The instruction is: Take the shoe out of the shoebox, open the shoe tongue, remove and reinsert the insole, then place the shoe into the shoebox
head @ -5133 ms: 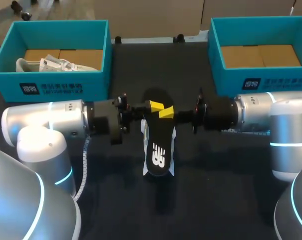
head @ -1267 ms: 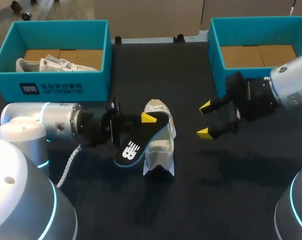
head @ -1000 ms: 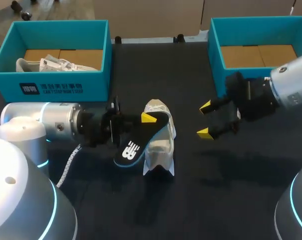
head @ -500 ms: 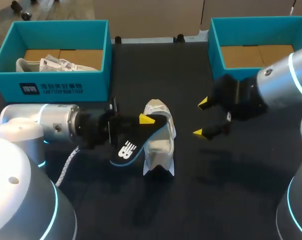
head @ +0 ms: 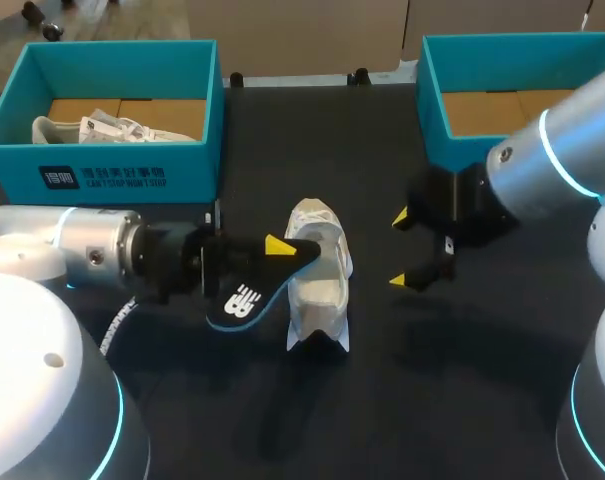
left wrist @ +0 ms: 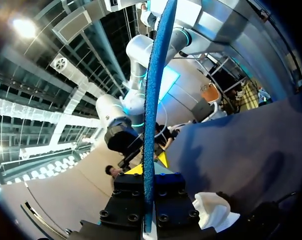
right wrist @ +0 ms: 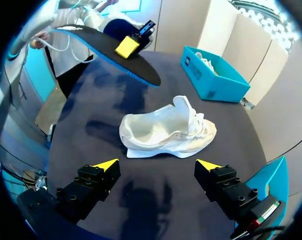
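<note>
Our left pincer [head: 272, 247] is gripping the black blue-edged insole [head: 244, 292], right pincer [head: 402, 250] released. We are risking shoving the unheld white sneaker [head: 317, 285] toward three o'clock.

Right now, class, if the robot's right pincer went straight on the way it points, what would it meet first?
Most likely the white fabric sneaker, which lies straight ahead of the open right pincer; nothing shows between them.

The white shoe [head: 320, 272] looks like soft cloth, the insole [head: 244, 298] like matt black fabric edged in blue foam. The table [head: 432, 380] is dark and matt, the left shoebox [head: 197, 150] smooth teal card.
</note>
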### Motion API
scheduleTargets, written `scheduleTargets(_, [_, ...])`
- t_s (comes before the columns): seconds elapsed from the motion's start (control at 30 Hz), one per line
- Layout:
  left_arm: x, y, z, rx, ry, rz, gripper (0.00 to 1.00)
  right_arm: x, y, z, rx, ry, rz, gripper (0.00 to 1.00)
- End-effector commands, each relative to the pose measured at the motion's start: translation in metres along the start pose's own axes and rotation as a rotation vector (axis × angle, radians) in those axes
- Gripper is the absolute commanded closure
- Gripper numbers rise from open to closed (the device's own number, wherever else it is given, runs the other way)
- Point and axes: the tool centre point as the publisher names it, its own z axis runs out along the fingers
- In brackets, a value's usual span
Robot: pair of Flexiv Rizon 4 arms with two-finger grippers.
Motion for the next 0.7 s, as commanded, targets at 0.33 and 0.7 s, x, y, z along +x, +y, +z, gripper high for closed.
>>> scheduleTargets(0.33, [0.017, 0.006, 0.008, -0.039, -0.014, -0.012, 1.00, -0.003, 0.005, 0.005, 0.020, 0.003, 0.001, 0.00])
scheduleTargets(0.7, [0.017, 0.006, 0.008, -0.034, -0.018, -0.017, 1.00, -0.004, 0.002, 0.015, 0.071, -0.064, -0.067, 0.00])
